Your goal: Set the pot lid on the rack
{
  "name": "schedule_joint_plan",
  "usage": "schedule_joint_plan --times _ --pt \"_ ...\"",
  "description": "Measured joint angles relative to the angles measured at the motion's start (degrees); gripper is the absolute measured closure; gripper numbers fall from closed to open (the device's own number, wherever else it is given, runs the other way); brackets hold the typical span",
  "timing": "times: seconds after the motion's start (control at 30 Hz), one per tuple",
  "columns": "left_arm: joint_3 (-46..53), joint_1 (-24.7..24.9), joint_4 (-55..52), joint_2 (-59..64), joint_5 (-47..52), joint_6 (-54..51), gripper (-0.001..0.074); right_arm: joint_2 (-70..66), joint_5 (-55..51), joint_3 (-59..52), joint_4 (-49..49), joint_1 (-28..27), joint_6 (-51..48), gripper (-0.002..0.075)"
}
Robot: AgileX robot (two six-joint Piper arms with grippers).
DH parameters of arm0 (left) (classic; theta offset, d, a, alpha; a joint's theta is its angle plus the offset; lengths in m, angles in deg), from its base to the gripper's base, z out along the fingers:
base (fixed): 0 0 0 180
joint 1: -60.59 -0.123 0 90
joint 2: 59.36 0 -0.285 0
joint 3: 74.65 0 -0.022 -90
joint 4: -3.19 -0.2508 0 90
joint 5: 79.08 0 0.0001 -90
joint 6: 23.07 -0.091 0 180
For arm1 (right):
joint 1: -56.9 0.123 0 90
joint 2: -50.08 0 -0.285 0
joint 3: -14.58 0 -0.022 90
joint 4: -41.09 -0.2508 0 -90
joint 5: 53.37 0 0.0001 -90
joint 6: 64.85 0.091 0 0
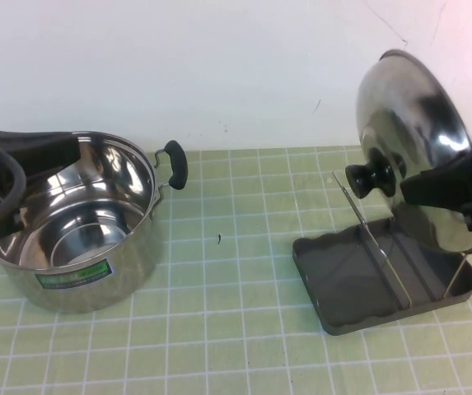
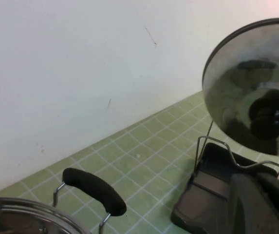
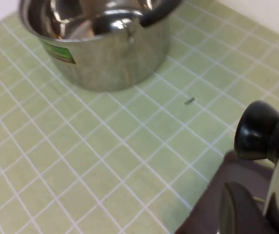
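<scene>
The pot lid (image 1: pixel 408 107) stands on edge at the right, its black knob (image 1: pixel 371 177) facing left. My right gripper (image 1: pixel 470 193) is shut on the lid's right rim and holds it over the rack (image 1: pixel 343 271), a dark grey tray with two wire dividers (image 1: pixel 376 247). The lid's lower edge is near the right divider; I cannot tell if it touches. In the right wrist view the knob (image 3: pixel 258 131) shows beside one of my fingers (image 3: pixel 239 209). My left gripper (image 1: pixel 5 177) sits at the pot's far left rim. The left wrist view shows the lid (image 2: pixel 236 97) above the rack (image 2: pixel 202 195).
The deep steel pot (image 1: pixel 79 239) with a green label stands at the left, its black right handle (image 1: pixel 174 163) pointing to the middle. It also shows in the right wrist view (image 3: pixel 105 44). A green tiled mat (image 1: pixel 236 329) covers the table. A white wall stands behind.
</scene>
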Motion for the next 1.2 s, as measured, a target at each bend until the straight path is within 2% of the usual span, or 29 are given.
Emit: schedule_joint_plan --times 0.33,0.4,0.53,0.7,0.9,1.2 --pt "0.0 0.0 -2.6 -0.7 -0.3 0.5 0.0733 -6.6 -2.0 -0.1 0.0 0.1 -2.6 0.0613" --pt "0.0 0.0 -2.7 -0.7 -0.3 0.5 0.0733 -6.7 -2.4 -0.1 -0.3 0.1 -3.6 0.0575" --pt "0.0 0.0 -3.1 -0.7 -0.3 0.5 0.0733 -6.7 -2.4 -0.1 -0.4 0.1 -4.4 0.0442" --pt "0.0 0.0 -3.8 -0.9 -0.1 0.6 0.0733 -6.2 -3.9 0.9 2.1 -0.7 -2.6 0.0398" --pt "0.4 0.0 -8.8 -6.3 6.7 5.1 0.0733 0.2 -5.9 3.3 10.1 -4.5 3.8 0.0455" --pt "10.9 0.0 -9.3 -19.8 18.2 7.4 0.0734 21.1 1.8 3.4 11.8 -6.5 3.1 0.0656"
